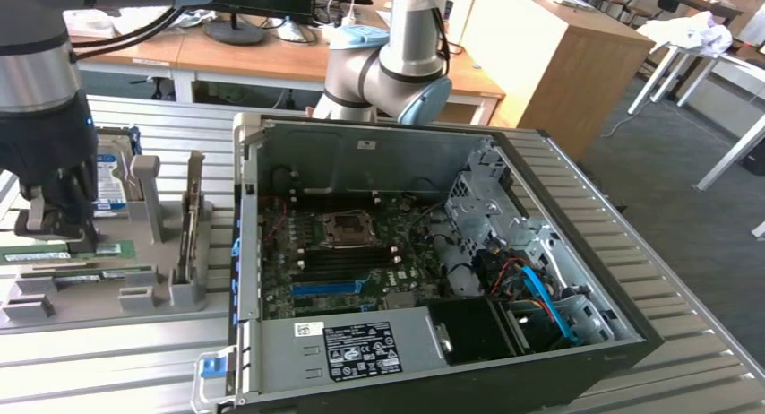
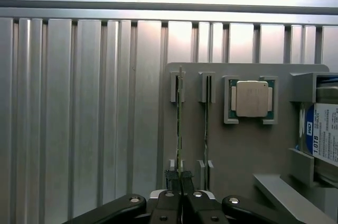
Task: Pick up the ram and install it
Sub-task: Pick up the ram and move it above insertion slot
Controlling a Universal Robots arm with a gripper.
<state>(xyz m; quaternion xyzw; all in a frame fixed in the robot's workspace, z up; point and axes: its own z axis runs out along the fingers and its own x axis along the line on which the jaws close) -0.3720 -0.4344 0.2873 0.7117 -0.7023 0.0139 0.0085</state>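
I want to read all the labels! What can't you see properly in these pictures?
- The ram: the wrist view sees it edge-on where the jaws pinch it, so its chips and label are hidden.
- The hard drive: cut off by the edge of the wrist view, so only part of its label shows.
- The white sticker inside the computer case: its print is too small to read in the exterior view.

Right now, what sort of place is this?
Likely a robotics lab in an office: a robot arm, an open desktop computer case on a slatted metal table, wooden desks with monitors behind.
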